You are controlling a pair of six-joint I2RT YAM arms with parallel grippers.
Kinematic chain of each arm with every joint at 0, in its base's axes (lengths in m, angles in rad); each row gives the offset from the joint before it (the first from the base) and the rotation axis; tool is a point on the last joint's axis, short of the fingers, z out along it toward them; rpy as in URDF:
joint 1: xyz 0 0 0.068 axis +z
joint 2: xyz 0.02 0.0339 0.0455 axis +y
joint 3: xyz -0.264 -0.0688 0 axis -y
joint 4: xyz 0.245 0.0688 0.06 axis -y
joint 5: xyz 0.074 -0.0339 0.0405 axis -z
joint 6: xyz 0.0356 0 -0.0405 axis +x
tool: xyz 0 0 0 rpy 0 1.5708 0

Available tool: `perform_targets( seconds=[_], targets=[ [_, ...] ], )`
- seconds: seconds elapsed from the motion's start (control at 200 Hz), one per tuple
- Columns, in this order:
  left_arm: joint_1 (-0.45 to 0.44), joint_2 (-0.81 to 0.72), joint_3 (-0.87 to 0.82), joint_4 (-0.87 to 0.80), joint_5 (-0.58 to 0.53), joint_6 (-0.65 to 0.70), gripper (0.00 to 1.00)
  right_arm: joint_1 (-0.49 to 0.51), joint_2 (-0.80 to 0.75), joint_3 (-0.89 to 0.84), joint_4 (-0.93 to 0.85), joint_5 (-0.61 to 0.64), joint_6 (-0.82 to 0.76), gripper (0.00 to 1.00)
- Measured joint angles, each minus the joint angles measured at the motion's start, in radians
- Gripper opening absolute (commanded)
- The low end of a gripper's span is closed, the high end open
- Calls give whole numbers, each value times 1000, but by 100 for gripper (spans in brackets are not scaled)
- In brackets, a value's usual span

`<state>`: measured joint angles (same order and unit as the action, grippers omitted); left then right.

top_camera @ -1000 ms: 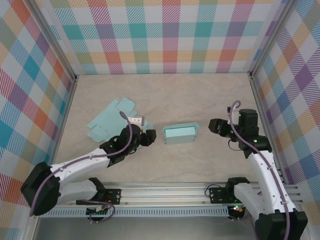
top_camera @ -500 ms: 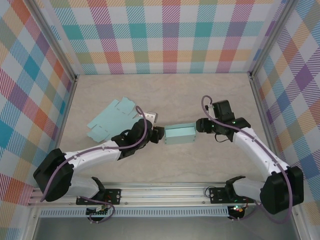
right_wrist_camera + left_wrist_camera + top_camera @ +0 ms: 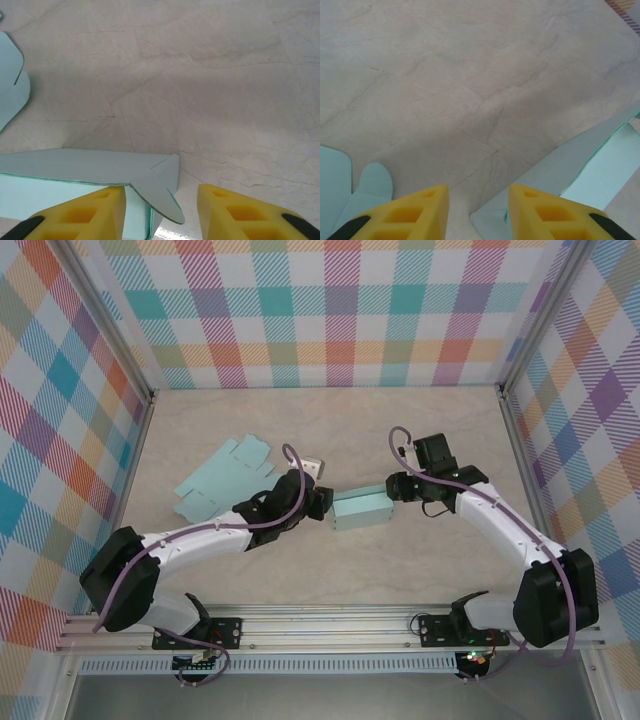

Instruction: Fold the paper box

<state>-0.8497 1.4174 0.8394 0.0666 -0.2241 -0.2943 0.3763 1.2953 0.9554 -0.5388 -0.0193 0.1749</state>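
Observation:
The pale teal paper box (image 3: 360,508) stands partly folded in the middle of the table, its top open. My left gripper (image 3: 322,502) is at its left end and my right gripper (image 3: 393,490) at its right end. In the left wrist view the yellow jaws (image 3: 478,192) stand apart, with a corner of the box (image 3: 600,165) reaching in beside the right finger. In the right wrist view the jaws (image 3: 161,192) straddle the end of the box (image 3: 75,167). A rounded flap (image 3: 160,195) sticks out between them, with a gap to the right finger.
A flat, unfolded teal cut-out (image 3: 222,475) lies on the table to the left of the box, behind my left arm. Checkered walls (image 3: 340,310) close the table on three sides. A metal rail (image 3: 330,625) runs along the near edge.
Both arms have reached in to the ends of the box. Both pairs of jaws have narrowed. The box has turned slightly.

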Motion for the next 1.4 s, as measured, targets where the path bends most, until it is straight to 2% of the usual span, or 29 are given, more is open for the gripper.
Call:
perform_targets(
  seconds=[0.105, 0.25, 0.51, 0.635, 0.73, 1.135, 1.4],
  targets=[
    [0, 3, 5, -13, 3, -1, 39, 5, 4, 0, 0, -2, -1, 39],
    [-2, 3, 10, -23, 6, -12, 55, 11, 4, 0, 0, -7, -1, 38],
    [-6, -23, 12, -73, 6, -31, 57, 11, 4, 0, 0, -7, -5, 33],
    [-7, -51, 12, -87, 6, -34, 64, 11, 5, 0, 0, -8, -5, 32],
    [-8, -71, 12, -95, 6, -37, 64, 12, 6, 1, 0, -8, -5, 32],
    [-19, -77, 21, -153, 41, -37, 54, 23, 20, 15, 0, -11, -5, 30],
    [-41, -5, 79, -192, 32, -30, 32, 32, 29, 15, -1, -15, -3, 22]
  ],
)
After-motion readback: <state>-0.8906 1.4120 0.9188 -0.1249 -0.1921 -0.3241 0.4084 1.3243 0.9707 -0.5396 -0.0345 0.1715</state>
